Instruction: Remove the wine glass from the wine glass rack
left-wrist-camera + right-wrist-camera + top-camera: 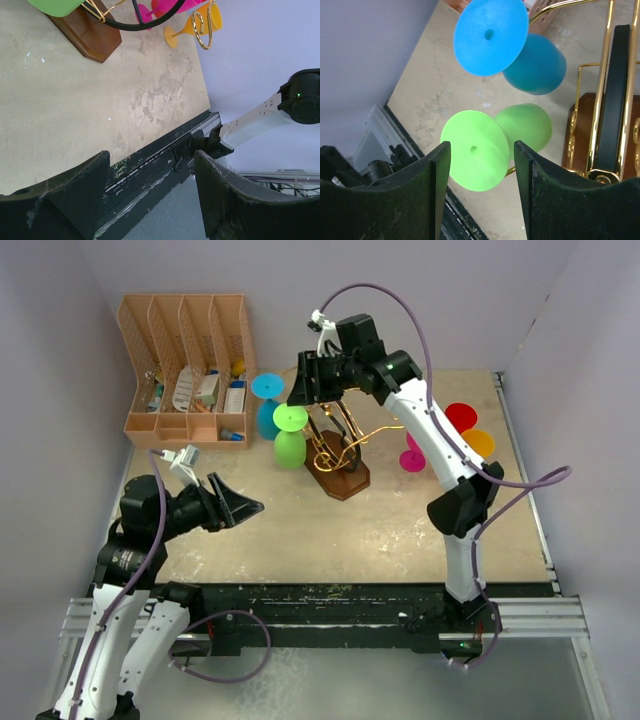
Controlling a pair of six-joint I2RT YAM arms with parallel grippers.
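Right gripper (481,150) is open, the foot of the green wine glass (472,157) just ahead between its fingers (415,200). Beyond hangs the blue wine glass (490,35), the wine glass rack (596,125) alongside.

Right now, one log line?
phase: pre-grasp | target: green wine glass, hanging on wine glass rack | right gripper: open, facing it | left gripper: open, empty

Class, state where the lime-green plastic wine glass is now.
Top view, left of centre: the lime-green glass hangs at the left of the gold wire rack, beside the blue plastic glass, facing the right hand.
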